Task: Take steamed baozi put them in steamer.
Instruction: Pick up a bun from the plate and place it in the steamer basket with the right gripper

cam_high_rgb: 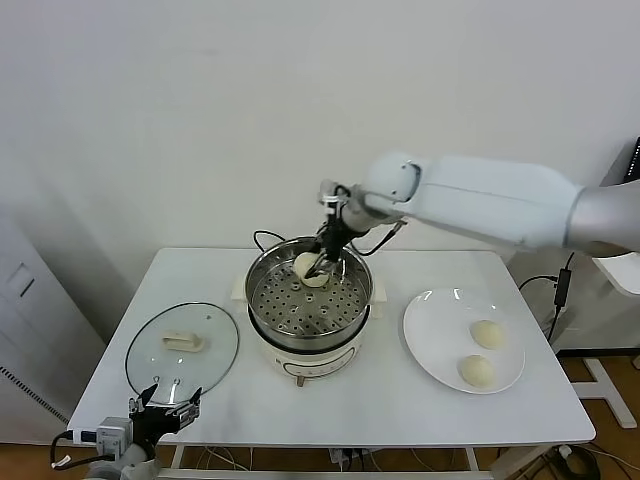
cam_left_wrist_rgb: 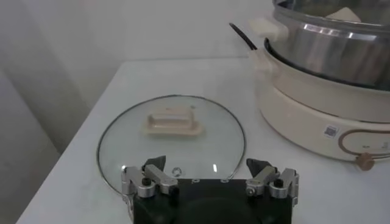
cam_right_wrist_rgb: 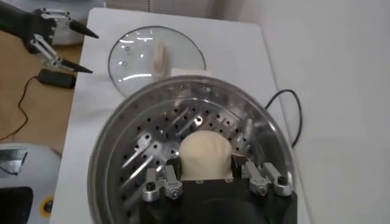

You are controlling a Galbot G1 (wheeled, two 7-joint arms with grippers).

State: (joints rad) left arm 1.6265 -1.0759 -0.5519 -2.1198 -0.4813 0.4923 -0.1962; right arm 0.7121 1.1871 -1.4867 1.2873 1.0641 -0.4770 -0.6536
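Head view: white bench (cam_high_rgb: 400, 400) against a pale wall, seen from above and in front. At centre, steamer (cam_high_rgb: 308, 300), a shiny steel basket with a perforated floor on a white cooker base, black cord (cam_high_rgb: 265, 238) trailing behind. Right arm reaching in from the right, right gripper (cam_high_rgb: 318, 266) lowered into the far side of the basket, fingers clamped on one steamed baozi (cam_high_rgb: 307, 268), a smooth cream-white bun just above or on the perforated floor; contact with the floor not clear. To the right of the steamer, flat white plate (cam_high_rgb: 440, 350) carrying two more buns, one (cam_high_rgb: 487, 333) nearer the wall, the other (cam_high_rgb: 477, 371) nearer the front edge, slightly apart. To the left of the steamer, round glass lid (cam_high_rgb: 150, 365) lying flat with its pale handle (cam_high_rgb: 183, 341) up. Left gripper (cam_high_rgb: 168, 403) parked low at the front left corner, just beside the lid's front rim, fingers spread wide, holding nothing.

Right wrist view: bun (cam_right_wrist_rgb: 206, 155) squeezed between the two fingers (cam_right_wrist_rgb: 164, 179), perforated basket wall curving around it, glass lid and the other gripper (cam_right_wrist_rgb: 58, 42) farther off beyond the rim.

Left wrist view: two open fingers (cam_left_wrist_rgb: 149, 176) framing the glass lid (cam_left_wrist_rgb: 128, 146) and its handle (cam_left_wrist_rgb: 172, 122), cooker base (cam_left_wrist_rgb: 311, 115) close by on the bench.
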